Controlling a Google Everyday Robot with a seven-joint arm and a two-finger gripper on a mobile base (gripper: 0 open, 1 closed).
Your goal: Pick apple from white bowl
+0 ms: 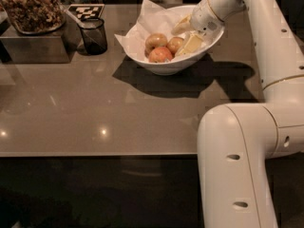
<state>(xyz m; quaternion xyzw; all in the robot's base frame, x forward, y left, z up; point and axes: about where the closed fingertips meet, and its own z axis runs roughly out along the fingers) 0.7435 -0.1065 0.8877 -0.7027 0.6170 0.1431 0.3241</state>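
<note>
The white bowl sits on the desk, lined with crumpled white paper that rises above its far-left rim. Three apples lie inside, bunched toward the bowl's middle. The apple of the task, orange-red, is the one nearest the bowl's right side. A pinker-red apple touches it on the side toward the bowl's near rim, and a paler yellow-tan apple lies just beside both, toward the bowl's left.

The pincer reaches into the bowl from over its right rim. Its two pale fingers stand apart — one up near the paper at the bowl's back, the other low, just beside the orange-red apple. Whether that finger touches the apple cannot be told; nothing is clamped.

Left of the bowl stands a small dark glass cup. Beyond the cup lies a black-and-white marker tag — farther left still, a metal box bears a container of brown bits.
</note>
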